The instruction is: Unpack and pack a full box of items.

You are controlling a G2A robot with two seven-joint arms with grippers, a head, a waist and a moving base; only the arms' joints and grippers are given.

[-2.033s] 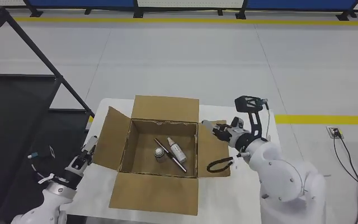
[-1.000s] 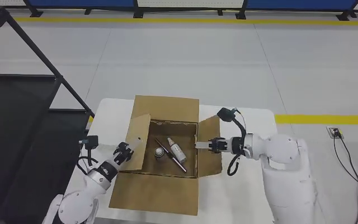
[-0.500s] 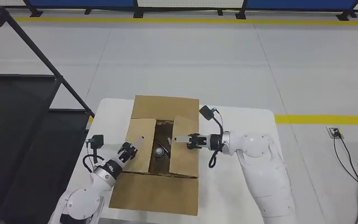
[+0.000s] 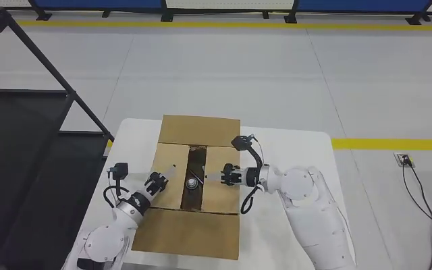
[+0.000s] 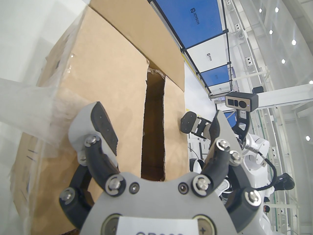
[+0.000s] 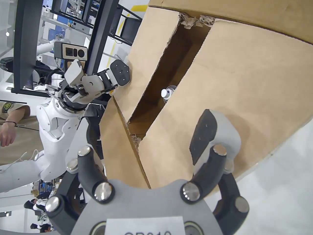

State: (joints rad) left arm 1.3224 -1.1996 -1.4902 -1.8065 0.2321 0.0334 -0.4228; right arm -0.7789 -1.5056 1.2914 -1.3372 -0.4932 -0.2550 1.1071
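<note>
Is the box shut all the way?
No, the two side flaps of the box stand apart, and a white bottle cap shows through the dark gap between them.

Most box contents out of sight under side flaps.

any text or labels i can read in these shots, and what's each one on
Blue wall panel: a sideways brand logo, not quoted here.
White wall panel: a logo, too small to read.
Left gripper base label: cut off at the frame edge.
Right gripper base label: cut off too.
</note>
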